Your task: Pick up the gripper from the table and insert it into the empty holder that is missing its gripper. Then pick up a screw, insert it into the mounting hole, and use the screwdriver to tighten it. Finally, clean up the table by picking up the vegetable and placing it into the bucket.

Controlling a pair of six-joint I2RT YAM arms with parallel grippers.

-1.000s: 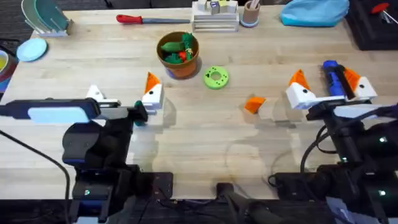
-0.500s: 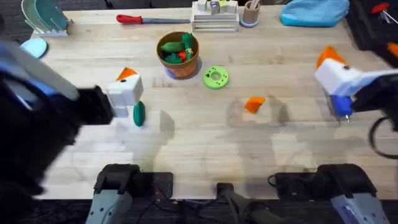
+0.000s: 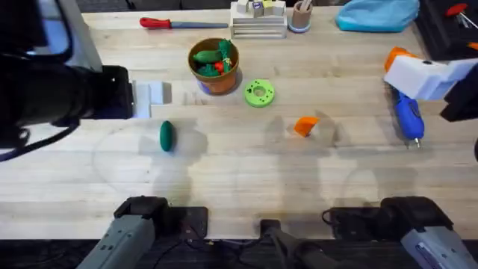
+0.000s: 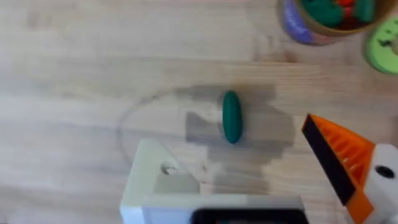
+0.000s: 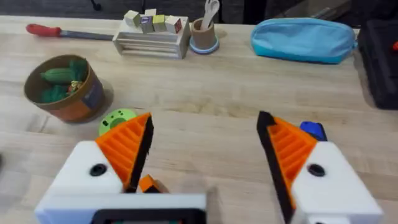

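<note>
The orange piece [image 3: 305, 125] lies loose on the table near the middle. My left gripper [image 3: 149, 97] hangs open above and left of the green vegetable [image 3: 166, 136]. In its wrist view, the left gripper [image 4: 231, 146] has one bare white holder [image 4: 152, 183] and one orange-padded finger, with the vegetable [image 4: 232, 116] on the table between them. My right gripper [image 3: 414, 71], seen also as right gripper [image 5: 206, 124], is open and empty at the far right. Just below it lies the blue screwdriver [image 3: 407, 116]. The bucket [image 3: 215, 66] holds other vegetables.
A green disc [image 3: 259, 93] sits right of the bucket. Along the back edge are a red-handled tool [image 3: 168, 23], a block rack [image 3: 258, 19], a cup [image 3: 300, 16] and a blue pouch [image 3: 377, 15]. A dish rack [image 3: 52, 22] stands at the back left.
Both arms have risen toward the camera and swung outward, the left one to the left and back, the right one to the right. The vegetable and the orange piece have not moved.
</note>
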